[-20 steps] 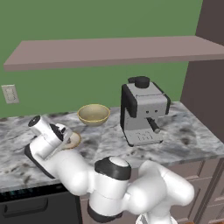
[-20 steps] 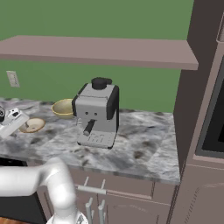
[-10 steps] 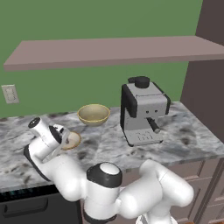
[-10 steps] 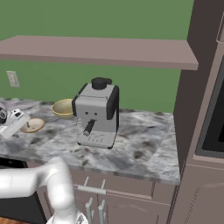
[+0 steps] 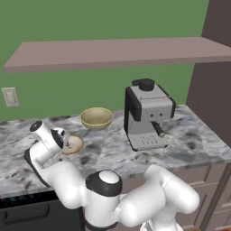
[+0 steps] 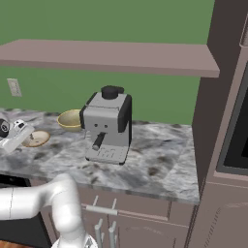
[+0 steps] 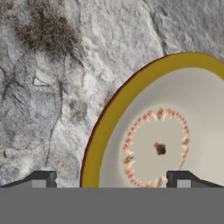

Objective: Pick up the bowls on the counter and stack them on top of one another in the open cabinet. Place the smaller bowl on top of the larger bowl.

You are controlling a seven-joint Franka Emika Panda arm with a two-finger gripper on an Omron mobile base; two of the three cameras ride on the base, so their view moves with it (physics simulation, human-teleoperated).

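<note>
The smaller bowl [image 7: 175,131], cream with an orange-brown rim, lies on the marbled counter [image 7: 43,87] right under my gripper [image 7: 111,179]. The gripper is open. One fingertip stands outside the bowl's near rim and the other over its inside, with nothing held. From the left base view the hand covers part of the smaller bowl [image 5: 75,144], and my gripper [image 5: 64,142] points down at it. The larger bowl [image 5: 96,117], deep yellow-tan, sits behind it near the wall. The open cabinet [image 5: 113,52] is a mauve-brown shelf above. From the right: larger bowl, smaller bowl [image 6: 38,138], gripper [image 6: 25,137].
A grey coffee machine [image 5: 149,115] stands on the counter [image 5: 194,140] to the right of both bowls, also the coffee machine [image 6: 109,126]. A wall socket [image 5: 9,96] is at the left. A tall dark cabinet [image 6: 227,97] closes the counter's right end.
The arm's elbow has swung left and the hand has settled slightly lower over the smaller bowl. Both bowls stay where they were; the gripper stays open.
</note>
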